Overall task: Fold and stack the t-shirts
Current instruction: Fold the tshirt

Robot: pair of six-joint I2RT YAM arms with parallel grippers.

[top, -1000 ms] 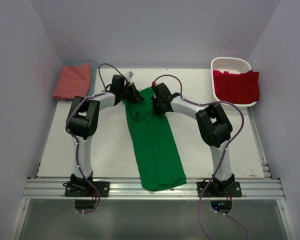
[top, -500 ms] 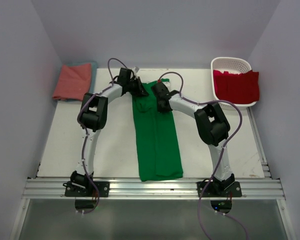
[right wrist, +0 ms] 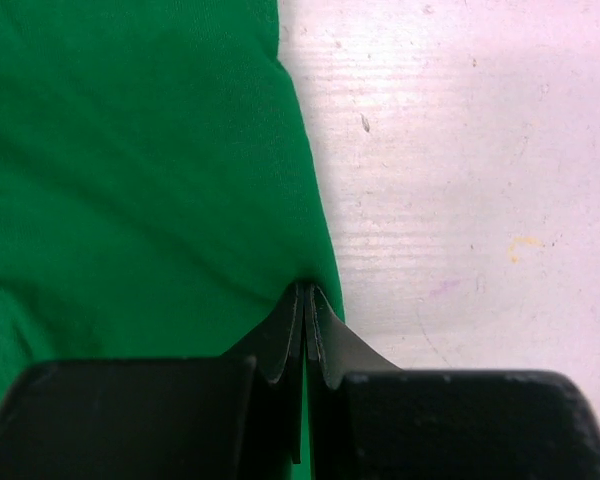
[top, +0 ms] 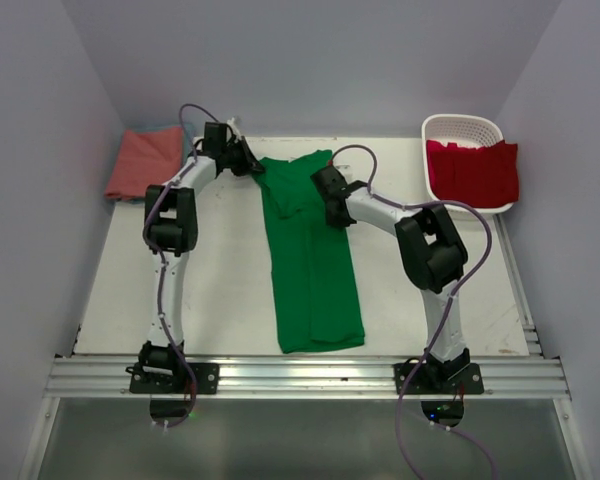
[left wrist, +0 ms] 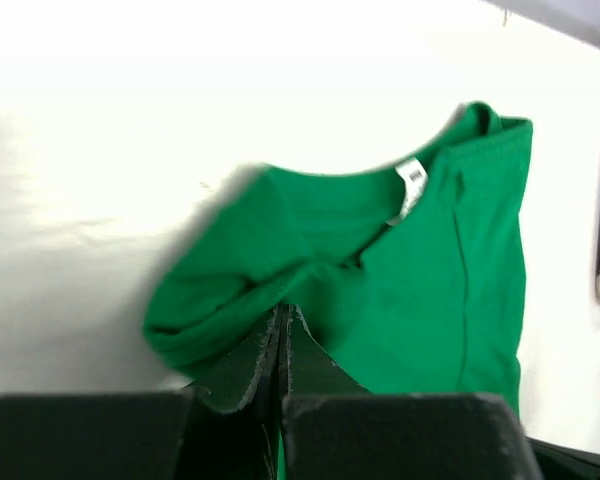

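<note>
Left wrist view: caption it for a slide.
Left gripper shut on a fold of the green t-shirt, neck label showing, on white table.

Soft, even overhead light; in the left wrist view the table (left wrist: 100, 150) glares white, edges blurred.

We see a plain bright green shirt (top: 310, 260) on the white counter (top: 180, 290). We also see a plain red shirt (top: 475, 175), a white lattice basket (top: 460, 122) and a salmon-pink shirt (top: 145, 162).
</note>
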